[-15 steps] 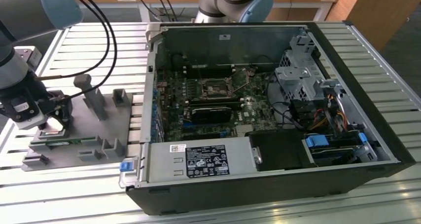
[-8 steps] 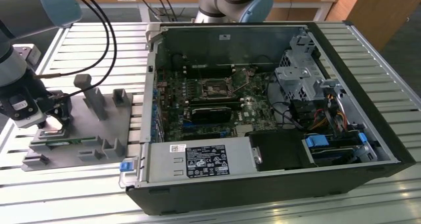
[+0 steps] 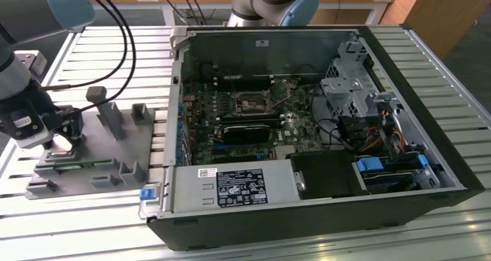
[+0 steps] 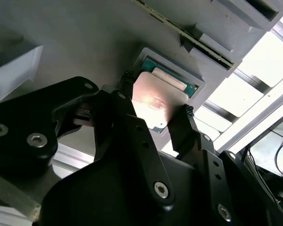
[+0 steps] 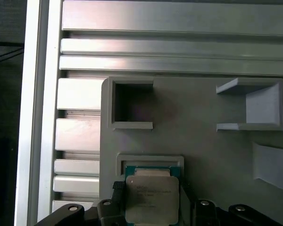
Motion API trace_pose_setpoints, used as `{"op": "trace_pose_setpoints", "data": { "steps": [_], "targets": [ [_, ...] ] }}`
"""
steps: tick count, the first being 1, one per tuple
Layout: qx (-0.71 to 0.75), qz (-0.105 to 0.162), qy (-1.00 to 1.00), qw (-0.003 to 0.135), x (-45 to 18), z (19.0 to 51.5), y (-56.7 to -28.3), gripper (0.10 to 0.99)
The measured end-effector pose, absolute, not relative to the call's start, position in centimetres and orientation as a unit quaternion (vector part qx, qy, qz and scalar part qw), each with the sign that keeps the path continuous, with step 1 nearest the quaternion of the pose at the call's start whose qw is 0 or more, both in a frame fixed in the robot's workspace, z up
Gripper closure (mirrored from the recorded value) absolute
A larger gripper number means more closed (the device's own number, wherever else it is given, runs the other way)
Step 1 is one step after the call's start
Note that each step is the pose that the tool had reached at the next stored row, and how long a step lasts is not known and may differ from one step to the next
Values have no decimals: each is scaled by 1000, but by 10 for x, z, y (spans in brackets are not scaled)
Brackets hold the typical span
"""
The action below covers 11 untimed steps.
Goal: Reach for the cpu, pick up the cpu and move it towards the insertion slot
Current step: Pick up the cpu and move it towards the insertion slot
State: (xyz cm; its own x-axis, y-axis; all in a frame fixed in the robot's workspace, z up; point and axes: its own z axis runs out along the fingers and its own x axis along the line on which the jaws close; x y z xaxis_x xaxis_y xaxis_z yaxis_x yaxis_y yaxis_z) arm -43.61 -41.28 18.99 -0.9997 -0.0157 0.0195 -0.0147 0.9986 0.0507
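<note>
- Gripper (image 4: 156,98): its fingers (image 4: 127,87) press against two opposite edges of the cpu (image 4: 153,106), pinching it. The metal top faces up between them.
- The cpu is over a shallow pocket (image 5: 151,159) in the grey fixture (image 3: 115,149). Whether it is lifted clear of the pocket cannot be told.
- The pocket's raised rim runs close round the cpu, with a green strip (image 5: 132,170) showing at one edge.
- In the exterior view the gripper (image 3: 68,143) stands at the fixture's end on the exterior view's left, with upright blocks (image 3: 107,117) just beside it.
- The slot (image 3: 252,104) lies on the board inside the case (image 3: 268,232), well apart, on the exterior view's right.
- The case wall (image 3: 178,88) stands between fixture and slot. The case is open above.
</note>
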Motion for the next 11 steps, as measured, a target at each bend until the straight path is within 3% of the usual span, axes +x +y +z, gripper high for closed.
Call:
{"op": "trace_pose_setpoints", "data": {
  "steps": [11],
  "targets": [
    [8,-25,-1000,10,-436,196,-413,545]
  ]
}}
